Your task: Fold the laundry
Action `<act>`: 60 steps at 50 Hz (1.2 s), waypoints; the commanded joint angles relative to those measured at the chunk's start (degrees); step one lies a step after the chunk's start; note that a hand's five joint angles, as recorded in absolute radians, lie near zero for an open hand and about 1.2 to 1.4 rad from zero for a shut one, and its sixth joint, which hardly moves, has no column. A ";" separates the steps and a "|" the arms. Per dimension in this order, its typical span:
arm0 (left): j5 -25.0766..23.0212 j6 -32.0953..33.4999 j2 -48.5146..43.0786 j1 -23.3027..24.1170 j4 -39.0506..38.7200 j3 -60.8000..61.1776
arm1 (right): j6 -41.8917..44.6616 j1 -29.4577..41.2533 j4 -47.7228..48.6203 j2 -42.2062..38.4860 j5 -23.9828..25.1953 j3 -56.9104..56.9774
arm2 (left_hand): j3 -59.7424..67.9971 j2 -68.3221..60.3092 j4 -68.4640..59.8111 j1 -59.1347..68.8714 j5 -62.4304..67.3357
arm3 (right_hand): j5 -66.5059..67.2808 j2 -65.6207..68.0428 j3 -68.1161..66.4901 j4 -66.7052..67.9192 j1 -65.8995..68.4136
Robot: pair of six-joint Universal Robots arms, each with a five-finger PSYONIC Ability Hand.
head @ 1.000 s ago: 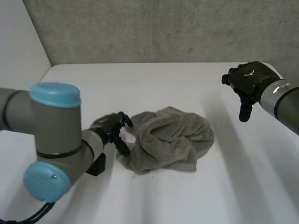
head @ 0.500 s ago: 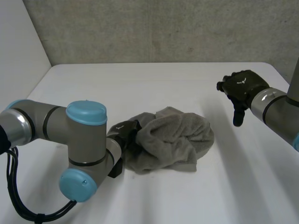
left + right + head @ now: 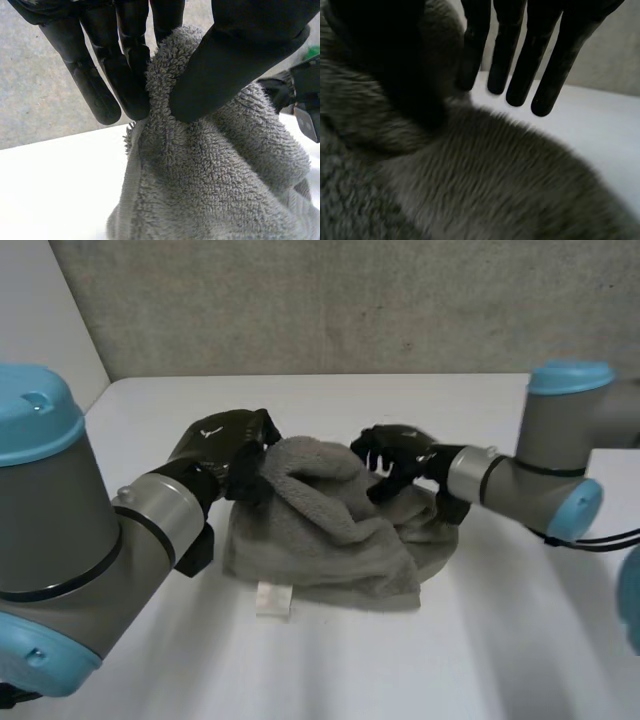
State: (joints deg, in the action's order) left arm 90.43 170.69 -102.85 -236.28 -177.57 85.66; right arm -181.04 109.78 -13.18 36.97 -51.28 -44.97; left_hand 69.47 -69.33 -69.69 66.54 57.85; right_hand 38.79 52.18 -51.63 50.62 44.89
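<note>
— Grey terry towel (image 3: pixel 335 540), all bunched up in the middle of the white table (image 3: pixel 480 640). Do you see who has hold of it?

— The left hand (image 3: pixel 222 445) does. It's at the towel's far left part, where a fold of the cloth stands up off the heap. The thumb presses that fold against the fingers, so it's a firm pinch with the pile squeezed between them.

— And the other one?

— The right hand (image 3: pixel 395 452) is over the towel's far right part, quite near the left one. Its fingers hang fairly straight and spread, with their tips just above the cloth and nothing between them. The thumb lies against the pile, but I see no cloth caught in it. I'd call that hand loose, gripping nothing.

— What's the little white thing at the near edge?

— A label (image 3: pixel 272 598), sticking out from under the towel's near left side, flat on the table. The rest of the towel lies slumped, lowest towards the near right.
</note>
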 commanded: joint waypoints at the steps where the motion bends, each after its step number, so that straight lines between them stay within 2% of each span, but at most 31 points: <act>1: -0.34 7.01 -0.59 -3.47 -1.20 -2.67 | 4.28 1.93 0.77 -1.21 -3.11 8.29 | 10.53 -10.67 -10.31 13.46 12.15 | 31.21 27.82 -28.37 29.38 35.11; 2: -0.34 7.03 -0.60 -3.49 -1.20 -2.69 | 4.29 1.93 0.79 -1.20 -3.13 8.32 | 10.53 -10.67 -10.31 13.46 12.15 | 31.21 27.82 -28.37 29.38 35.11; 4: -0.26 10.96 -2.78 -4.45 -2.25 -9.42 | 6.39 1.93 5.16 2.56 -9.77 13.83 | 10.53 -10.67 -10.31 13.46 12.15 | 31.21 27.82 -28.37 29.38 35.11; 5: -0.26 10.98 -2.79 -4.45 -2.26 -9.46 | 6.40 1.93 5.18 2.58 -9.80 13.85 | 10.53 -10.67 -10.31 13.46 12.15 | 31.21 27.82 -28.37 29.38 35.11; 7: -0.25 15.53 -6.21 -4.89 -4.53 -18.29 | 7.89 1.84 12.96 9.22 -19.86 13.78 | 10.53 -10.67 -10.31 13.46 12.15 | 31.21 27.82 -28.37 29.38 35.11; 8: -0.26 15.55 -6.22 -4.89 -4.54 -18.33 | 7.90 1.84 13.00 9.26 -19.91 13.77 | 10.53 -10.67 -10.31 13.46 12.15 | 31.21 27.82 -28.37 29.38 35.11; 9: -0.26 17.21 -7.18 -5.07 -5.93 -22.34 | 8.16 1.58 17.70 13.35 -24.44 10.81 | 10.53 -10.67 -10.31 13.46 12.15 | 31.21 27.82 -28.37 29.38 35.11; 10: -0.26 17.22 -7.19 -5.07 -5.95 -22.38 | 8.16 1.58 17.75 13.39 -24.48 10.78 | 10.53 -10.67 -10.31 13.46 12.15 | 31.21 27.82 -28.37 29.38 35.11; 12: -0.17 19.50 -7.80 -5.07 -9.53 -27.80 | 8.16 1.58 28.59 22.57 -31.05 -1.02 | 10.53 -10.67 -10.31 13.46 12.15 | 31.21 27.82 -28.37 29.38 35.11; 13: -0.17 19.51 -7.80 -5.07 -9.55 -27.82 | 8.16 1.58 28.65 22.62 -31.07 -1.09 | 10.53 -10.67 -10.31 13.46 12.15 | 31.21 27.82 -28.37 29.38 35.11; 14: -0.08 19.94 -7.80 -5.07 -11.38 -28.70 | 8.07 1.58 34.65 26.62 -31.25 -7.61 | 10.53 -10.67 -10.31 13.46 12.15 | 31.21 27.82 -28.37 29.38 35.11; 15: -0.08 20.04 -7.63 -4.98 -12.88 -28.44 | 8.33 1.67 39.15 29.88 -30.64 -13.60 | 10.53 -10.67 -10.31 13.46 12.15 | 31.21 27.82 -28.37 29.38 35.11; 17: 0.01 20.04 -7.54 -4.81 -13.50 -27.57 | 8.77 1.84 41.37 32.61 -28.81 -19.92 | 10.53 -10.67 -10.31 13.46 12.15 | 31.21 27.82 -28.37 29.38 35.11; 18: 0.01 20.04 -7.54 -4.80 -13.51 -27.56 | 9.47 2.37 41.39 34.03 -26.61 -25.03 | 10.53 -10.67 -10.31 13.46 12.15 | 31.21 27.82 -28.37 29.38 35.11; 21: -0.26 20.39 -7.54 -4.01 -13.86 -22.73 | 10.53 2.46 40.78 35.45 -24.66 -29.92 | 10.53 -10.67 -10.31 13.46 12.15 | 31.21 27.82 -28.37 29.38 35.11; 23: -0.34 20.48 -7.71 -3.75 -14.30 -15.99 | 13.33 2.63 37.72 37.81 -21.25 -38.75 | 10.53 -10.67 -10.31 13.46 12.15 | 31.21 27.82 -28.37 29.38 35.11; 26: -0.34 20.56 -7.80 -3.66 -14.30 -9.40 | 16.93 2.55 32.81 38.00 -19.31 -44.04 | 10.53 -10.67 -10.31 13.46 12.15 | 31.21 27.82 -28.37 29.38 35.11; 30: -0.43 20.65 -7.19 -3.66 -14.21 -3.86 | 20.19 2.20 28.06 36.25 -19.21 -45.47 | 10.53 -10.67 -10.31 13.46 12.15 | 31.21 27.82 -28.37 29.38 35.11; 31: -0.52 20.65 -6.67 -3.23 -14.21 -2.09 | 20.90 1.76 25.68 35.11 -19.56 -44.78 | 10.53 -10.67 -10.31 13.46 12.15 | 7.79 4.40 -4.95 5.96 11.69; 32: -0.52 20.65 -6.66 -3.22 -14.21 -2.07 | 20.91 1.76 25.66 35.10 -19.56 -44.77 | 10.53 -10.67 -10.31 13.46 12.15 | 7.55 4.17 -4.72 5.72 11.46; 33: -0.78 20.65 -5.88 -2.53 -13.95 -1.38 | 20.82 1.23 24.01 33.97 -19.74 -43.55 | 10.53 -10.67 -10.31 13.46 12.15 | -15.60 -18.98 18.43 -17.43 -11.69; 34: -1.04 21.26 -4.30 -1.56 -13.77 -1.20 | 20.38 0.36 22.69 33.00 -19.74 -41.36 | 10.53 -10.67 -10.31 13.46 12.15 | -24.32 -27.71 27.16 -26.15 -20.42; 40: -1.31 26.63 3.18 1.00 -11.66 -0.14 | 14.84 -2.99 18.81 29.21 -18.42 -30.97 | 10.53 -10.67 -10.31 13.46 12.15 | -27.77 -31.16 30.61 -29.60 -23.87; 41: -1.22 28.89 5.62 2.04 -10.10 0.73 | 12.40 -3.43 16.98 27.47 -16.42 -26.71 | 10.53 -10.67 -10.31 13.46 12.15 | -27.77 -31.16 30.61 -29.60 -23.87; 43: -1.22 32.07 10.19 4.94 -6.58 2.66 | 10.54 -3.69 12.15 22.12 -8.27 -18.09 | 10.53 -10.67 -10.31 13.46 12.15 | -27.94 -31.33 30.78 -29.77 -24.04; 44: -1.22 32.08 10.21 4.95 -6.56 2.67 | 10.53 -3.69 12.13 22.09 -8.22 -18.05 | 10.53 -10.67 -10.31 13.46 12.15 | -27.94 -31.33 30.78 -29.77 -24.04; 45: -1.13 32.77 12.48 6.43 -4.74 3.80 | 10.36 -3.69 9.95 19.39 -3.35 -14.40 | 10.53 -10.67 -10.31 13.46 12.15 | -27.94 -31.33 30.78 -29.77 -24.04; 46: -1.05 33.04 14.76 7.66 -3.33 5.12 | 10.36 -3.69 9.93 19.37 -3.30 -14.36 | 10.53 -10.67 -10.31 13.46 12.15 | -27.94 -31.33 30.78 -29.77 -24.04; 48: -1.05 33.13 17.05 8.63 -2.36 6.87 | 10.36 -3.52 6.60 14.64 4.40 -9.02 | 10.53 -10.67 -10.31 13.46 12.15 | -27.94 -31.33 30.78 -29.77 -24.04; 53: -1.05 33.31 22.24 10.31 -1.82 12.06 | 10.36 -2.38 5.01 9.36 9.17 -5.66 | 10.53 -10.67 -10.31 13.46 12.15 | -27.94 -31.33 30.78 -29.77 -24.04; 60: -0.61 33.22 24.28 12.16 -1.82 14.89 | 10.45 5.36 4.39 2.84 12.61 -5.48 | 10.53 -10.67 -10.31 13.46 12.15 | -27.61 -30.99 30.44 -29.44 -23.70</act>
State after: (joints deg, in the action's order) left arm 89.57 204.25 -79.84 -225.31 -179.05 98.46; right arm -170.90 109.17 -8.42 45.14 -41.40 -50.32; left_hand 69.58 -69.33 -69.72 66.54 57.85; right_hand 10.14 22.78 -21.36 20.94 19.25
